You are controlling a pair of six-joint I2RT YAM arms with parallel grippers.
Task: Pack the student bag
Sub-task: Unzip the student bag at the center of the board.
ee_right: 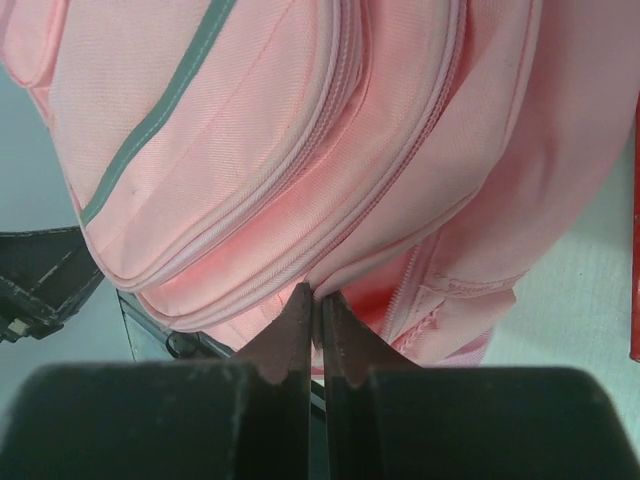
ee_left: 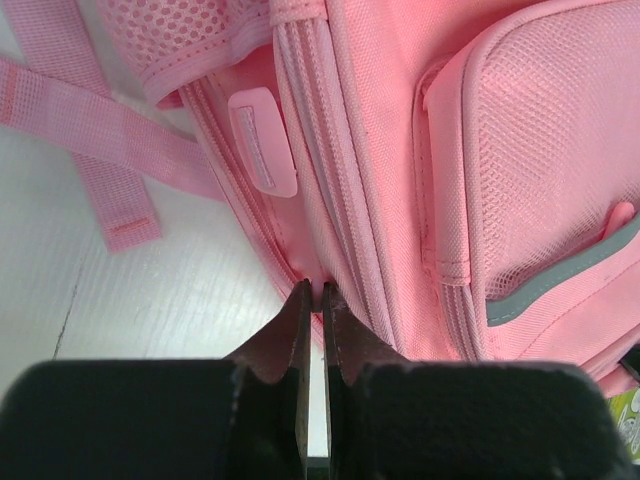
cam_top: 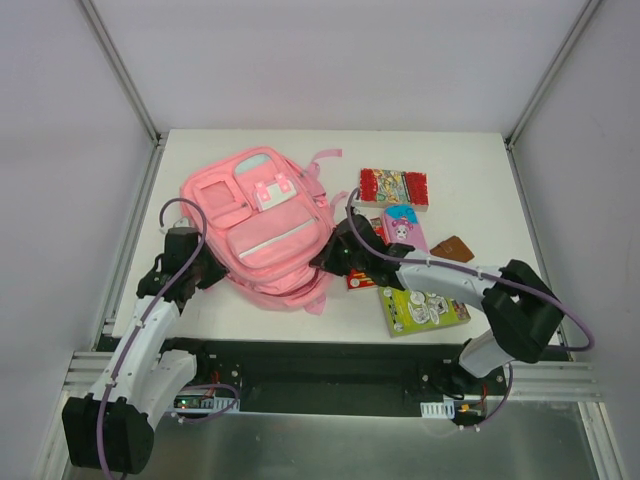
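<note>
Thin seams of the student bag are pinched by the left hand and right hand; under a pull, the fabric could slip free.

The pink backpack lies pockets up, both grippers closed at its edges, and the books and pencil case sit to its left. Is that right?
Not quite. The top view shows the books and pencil case to the right of the student bag, not its left. The rest holds.
</note>
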